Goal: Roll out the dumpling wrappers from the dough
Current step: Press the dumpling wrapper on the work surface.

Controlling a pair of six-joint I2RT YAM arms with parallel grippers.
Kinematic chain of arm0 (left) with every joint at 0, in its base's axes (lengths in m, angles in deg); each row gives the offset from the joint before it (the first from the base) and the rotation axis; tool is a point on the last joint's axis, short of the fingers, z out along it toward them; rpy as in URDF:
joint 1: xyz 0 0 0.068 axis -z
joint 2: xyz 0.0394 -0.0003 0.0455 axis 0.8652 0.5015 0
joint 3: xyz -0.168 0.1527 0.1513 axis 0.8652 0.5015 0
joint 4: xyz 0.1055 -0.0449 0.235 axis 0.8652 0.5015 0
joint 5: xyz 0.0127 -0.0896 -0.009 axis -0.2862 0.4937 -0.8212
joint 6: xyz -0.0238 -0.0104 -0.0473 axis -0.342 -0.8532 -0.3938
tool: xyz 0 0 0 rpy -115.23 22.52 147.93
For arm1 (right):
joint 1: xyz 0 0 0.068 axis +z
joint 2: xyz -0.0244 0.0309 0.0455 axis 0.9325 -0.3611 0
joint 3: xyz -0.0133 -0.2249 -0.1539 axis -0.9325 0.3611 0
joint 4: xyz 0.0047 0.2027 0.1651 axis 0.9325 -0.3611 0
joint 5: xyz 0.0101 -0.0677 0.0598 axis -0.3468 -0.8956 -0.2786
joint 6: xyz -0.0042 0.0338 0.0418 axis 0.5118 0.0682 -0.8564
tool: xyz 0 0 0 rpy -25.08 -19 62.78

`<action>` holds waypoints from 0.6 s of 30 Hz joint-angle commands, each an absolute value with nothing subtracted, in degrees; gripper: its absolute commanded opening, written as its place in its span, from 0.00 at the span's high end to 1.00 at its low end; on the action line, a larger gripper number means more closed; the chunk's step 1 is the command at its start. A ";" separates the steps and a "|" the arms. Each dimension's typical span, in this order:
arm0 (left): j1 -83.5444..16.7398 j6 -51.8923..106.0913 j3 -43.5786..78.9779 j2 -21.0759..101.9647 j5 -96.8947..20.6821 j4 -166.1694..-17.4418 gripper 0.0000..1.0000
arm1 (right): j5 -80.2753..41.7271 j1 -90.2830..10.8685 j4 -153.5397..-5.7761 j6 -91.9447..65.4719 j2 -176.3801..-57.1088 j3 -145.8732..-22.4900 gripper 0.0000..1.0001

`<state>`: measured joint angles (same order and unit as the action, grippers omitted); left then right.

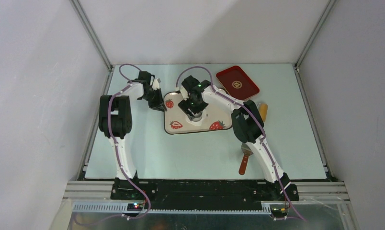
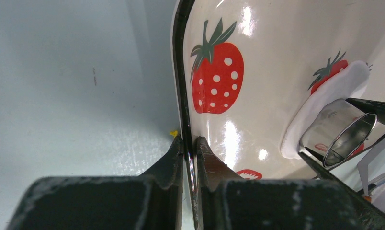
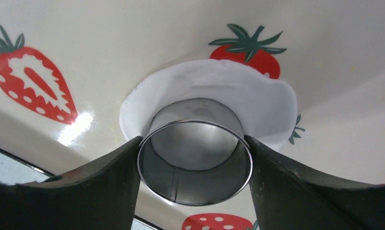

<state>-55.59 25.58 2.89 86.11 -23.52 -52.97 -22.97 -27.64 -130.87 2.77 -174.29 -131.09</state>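
Note:
A flat white dough piece (image 3: 214,81) lies on the cream strawberry-print tray (image 3: 109,38), covering part of one strawberry. My right gripper (image 3: 194,141) is open around a small silvery round cup (image 3: 195,187) that stands with its far end on the dough. In the top view the right gripper (image 1: 194,115) is over the middle of the tray (image 1: 219,112). My left gripper (image 2: 189,141) is shut on the tray's dark left rim (image 2: 180,72); it also shows in the top view (image 1: 158,104). The dough (image 2: 341,84) and cup (image 2: 344,134) show at the right of the left wrist view. No separate dough ball shows.
A red tray (image 1: 237,82) lies at the back right of the table. An orange-brown stick-like object (image 1: 263,111) lies right of the strawberry tray, partly behind the right arm. A tool with a red handle (image 1: 244,163) lies near the right arm's base.

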 commanded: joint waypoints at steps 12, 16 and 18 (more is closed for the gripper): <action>-54.63 27.25 4.09 85.70 -26.50 -52.75 1.00 | -19.65 -28.28 -134.55 4.70 -169.77 -132.38 0.40; -54.70 27.25 4.09 85.72 -26.60 -52.76 1.00 | -19.37 -27.99 -134.74 6.64 -169.60 -131.35 0.63; -54.64 27.17 4.01 85.79 -26.67 -52.78 1.00 | -18.87 -27.76 -134.70 7.84 -169.07 -130.28 0.68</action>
<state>-55.52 25.58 2.89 86.11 -23.52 -52.99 -20.59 -28.32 -132.71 4.89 -173.81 -131.07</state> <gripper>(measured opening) 0.120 0.717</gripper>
